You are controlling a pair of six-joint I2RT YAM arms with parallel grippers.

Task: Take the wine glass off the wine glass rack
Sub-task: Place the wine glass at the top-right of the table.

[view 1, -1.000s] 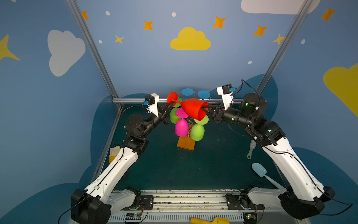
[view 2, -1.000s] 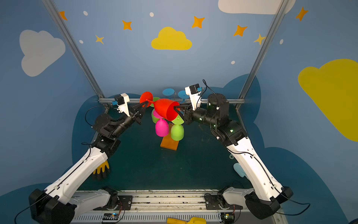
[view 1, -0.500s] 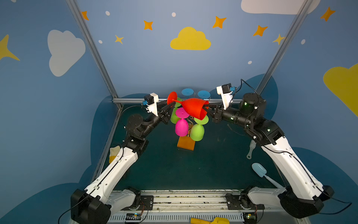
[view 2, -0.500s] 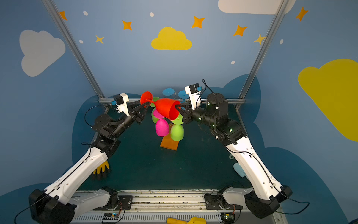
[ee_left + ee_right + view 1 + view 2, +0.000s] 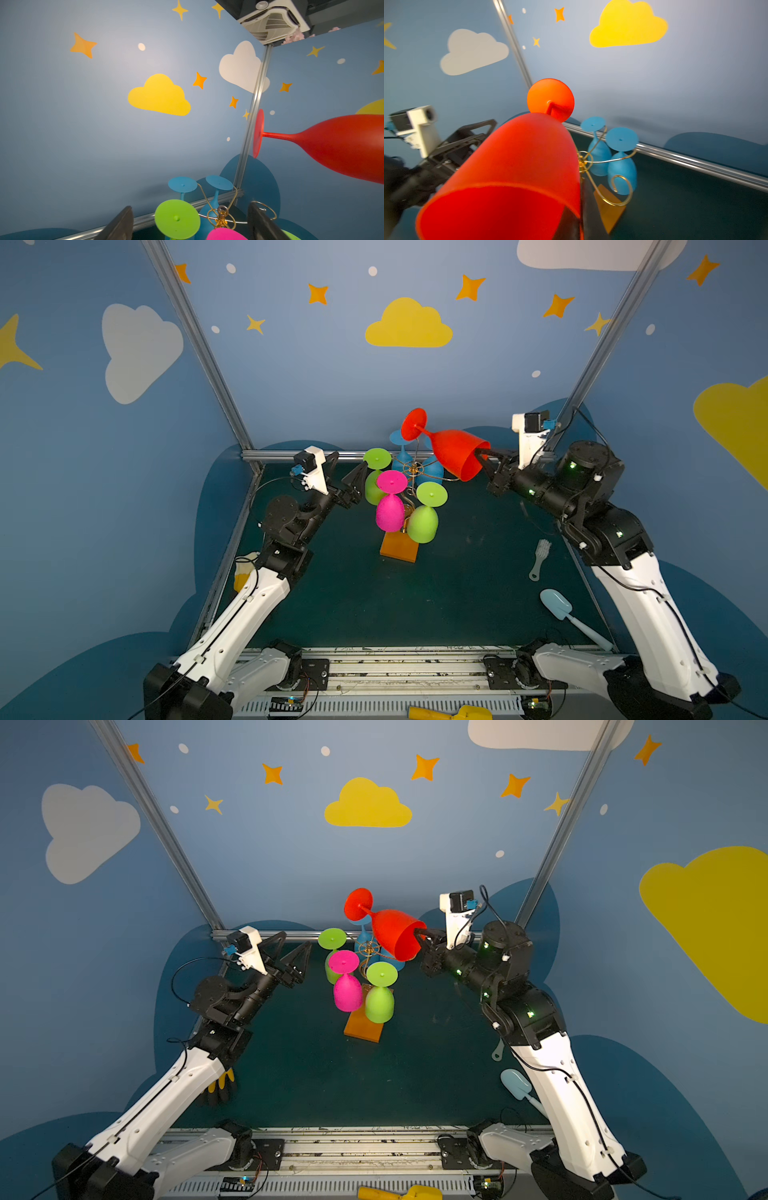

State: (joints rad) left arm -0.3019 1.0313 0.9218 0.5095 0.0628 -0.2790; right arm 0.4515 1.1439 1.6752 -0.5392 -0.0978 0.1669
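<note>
Left hand [image 5: 294, 942] has let go, wide open; right hand [image 5: 482, 457] clamps the red wine glass [image 5: 451, 452] rim.

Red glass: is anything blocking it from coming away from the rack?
Nothing visible does. The right tool grips the red glass by its rim, tilted on its side over the rack, its foot free of the wire arms. The blue glasses hang lower down, and the left tool stands open, apart from it.
</note>
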